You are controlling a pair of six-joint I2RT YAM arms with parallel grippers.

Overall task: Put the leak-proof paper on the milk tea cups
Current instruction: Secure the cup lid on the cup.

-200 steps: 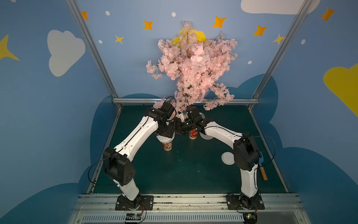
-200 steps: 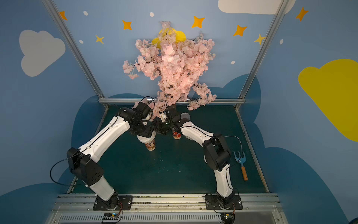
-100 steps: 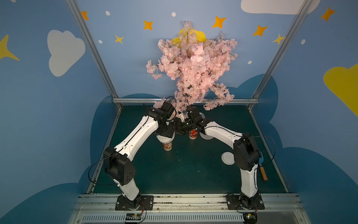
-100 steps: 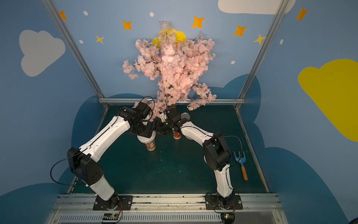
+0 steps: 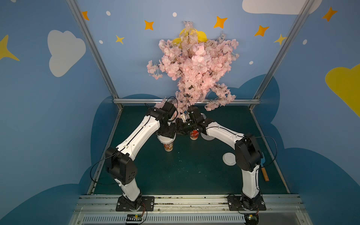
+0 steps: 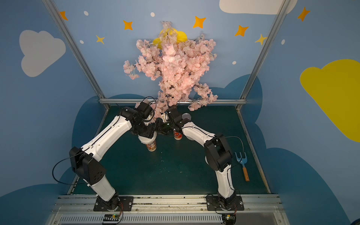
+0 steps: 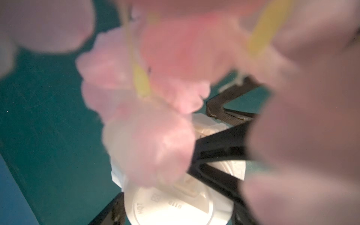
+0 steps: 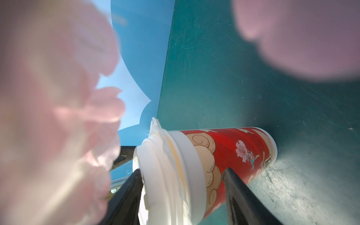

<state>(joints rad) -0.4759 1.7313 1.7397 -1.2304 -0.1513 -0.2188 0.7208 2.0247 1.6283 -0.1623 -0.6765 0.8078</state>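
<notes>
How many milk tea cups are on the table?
2. One cup, capped with a white lid, stands below the left arm; the second cup stands beside it under the right arm. Blossoms could hide others.

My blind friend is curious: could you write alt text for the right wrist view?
A red-orange patterned milk tea cup with a white lid stands on a green table, crinkled leak-proof paper peeking out under the lid. Black fingers of the right gripper flank its top; blurred pink blossoms crowd the edges.
</notes>
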